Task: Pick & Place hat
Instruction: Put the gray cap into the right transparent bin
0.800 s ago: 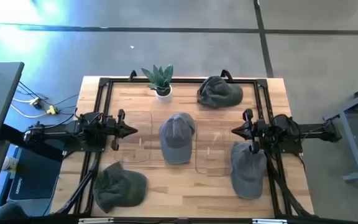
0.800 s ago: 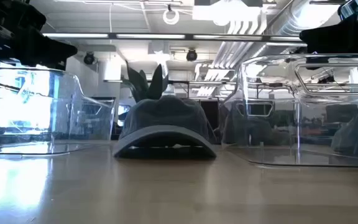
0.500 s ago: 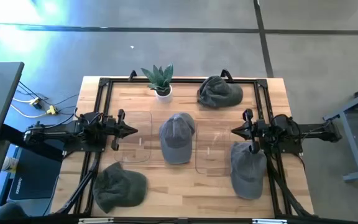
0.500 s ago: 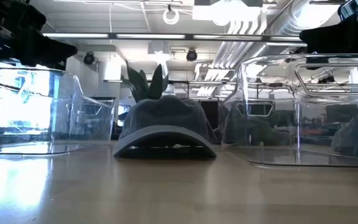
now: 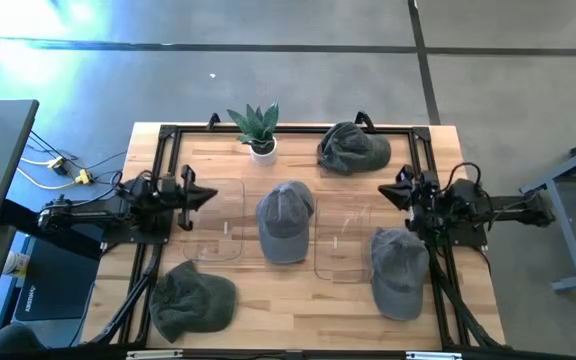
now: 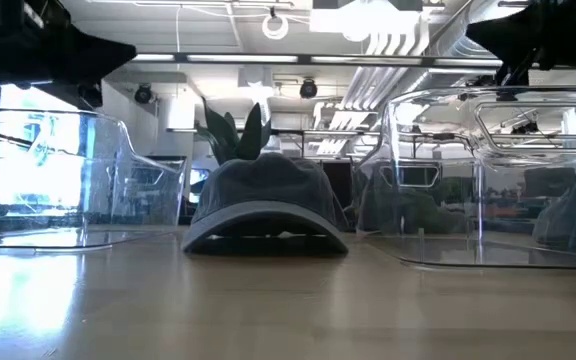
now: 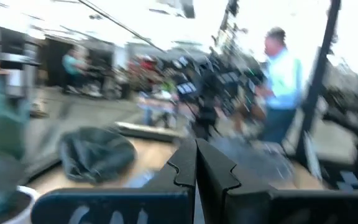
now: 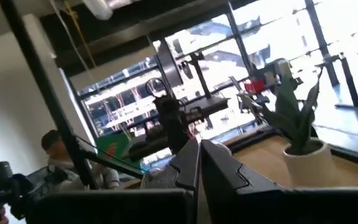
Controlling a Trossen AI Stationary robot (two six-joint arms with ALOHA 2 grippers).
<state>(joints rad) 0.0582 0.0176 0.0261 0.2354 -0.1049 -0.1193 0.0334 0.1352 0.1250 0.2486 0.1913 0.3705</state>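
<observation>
Left tool (image 5: pixel 208 194) and right tool (image 5: pixel 384 193) both pinched closed, empty, either side of center hat (image 5: pixel 285 220) on surface (image 5: pixel 298 300).

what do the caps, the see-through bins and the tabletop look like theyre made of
The centre cap and the other caps look like soft grey-green woven fabric, matte: crowns sag and crease. The left clear bin and right clear bin seem to be rigid glossy plastic, showing the wood through and catching reflections. The tabletop looks like light wooden butcher-block, with visible plank strips.
</observation>
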